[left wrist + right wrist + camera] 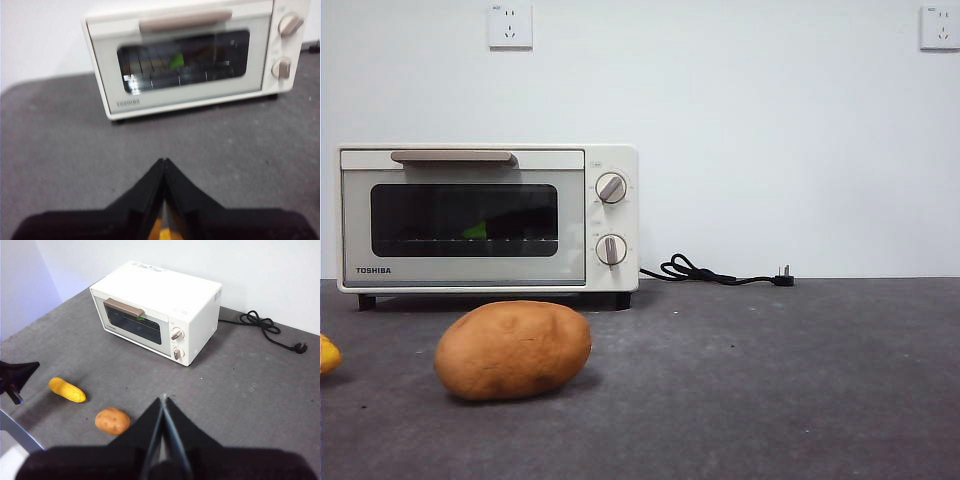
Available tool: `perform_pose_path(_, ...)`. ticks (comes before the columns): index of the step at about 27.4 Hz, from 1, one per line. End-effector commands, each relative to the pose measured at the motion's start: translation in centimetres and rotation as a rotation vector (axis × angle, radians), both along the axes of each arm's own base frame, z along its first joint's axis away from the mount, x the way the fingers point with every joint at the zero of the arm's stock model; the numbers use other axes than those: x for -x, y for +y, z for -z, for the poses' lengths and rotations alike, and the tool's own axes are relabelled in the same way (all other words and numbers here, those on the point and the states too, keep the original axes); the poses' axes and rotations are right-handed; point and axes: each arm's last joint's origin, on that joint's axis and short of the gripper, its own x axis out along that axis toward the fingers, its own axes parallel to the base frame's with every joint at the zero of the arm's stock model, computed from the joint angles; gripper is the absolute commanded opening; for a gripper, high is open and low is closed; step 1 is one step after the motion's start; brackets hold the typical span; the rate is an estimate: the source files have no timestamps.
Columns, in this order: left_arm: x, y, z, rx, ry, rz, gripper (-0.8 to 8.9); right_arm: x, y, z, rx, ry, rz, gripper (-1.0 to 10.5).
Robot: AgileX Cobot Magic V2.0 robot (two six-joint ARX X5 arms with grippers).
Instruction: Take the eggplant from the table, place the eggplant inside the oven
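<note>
The small cream-white toaster oven [488, 218] stands at the back of the dark grey speckled bench [770, 380] with its dark glass door closed. Behind the glass the long dark-purple eggplant [176, 61] lies on the wire rack, but only its bright green stem cap is plain; the purple body merges with the dark interior and reflections, and the left wrist view is blurred. A rounded orange-brown potato [512, 349] sits on the bench in front of the oven, apart from it. A yellow elongated vegetable [67, 390] lies further to one side; the front view cuts it off at the picture's edge. A black power cord with a plug [720, 273] trails beside the oven. The left gripper [164, 161] hangs above bare bench facing the door, its jaws pressed together. The right gripper [164, 397] is raised high over the bench, jaws likewise pressed together, holding nothing.
</note>
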Motion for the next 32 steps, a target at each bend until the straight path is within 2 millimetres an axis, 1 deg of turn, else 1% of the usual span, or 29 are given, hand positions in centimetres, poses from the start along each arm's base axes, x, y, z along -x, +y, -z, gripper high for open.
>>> perform_pose_path(1,-0.2,0.0,0.8,0.029,0.013,0.000,-0.03,-0.1,0.1,0.2,0.014,0.024,0.006,0.0)
perform_pose_path(7,-0.5,-0.1,2.4,0.055,0.062,-0.006,-0.03,-0.1,0.1,0.3,0.015,0.025,0.006,0.0)
perform_pose_path(20,-0.5,-0.3,2.4,0.064,0.063,0.017,-0.03,-0.1,0.1,0.3,0.016,0.024,0.010,0.0)
perform_pose_path(32,-0.5,-0.3,2.4,0.065,0.067,0.017,-0.03,-1.1,1.0,0.4,0.040,0.046,0.010,0.0)
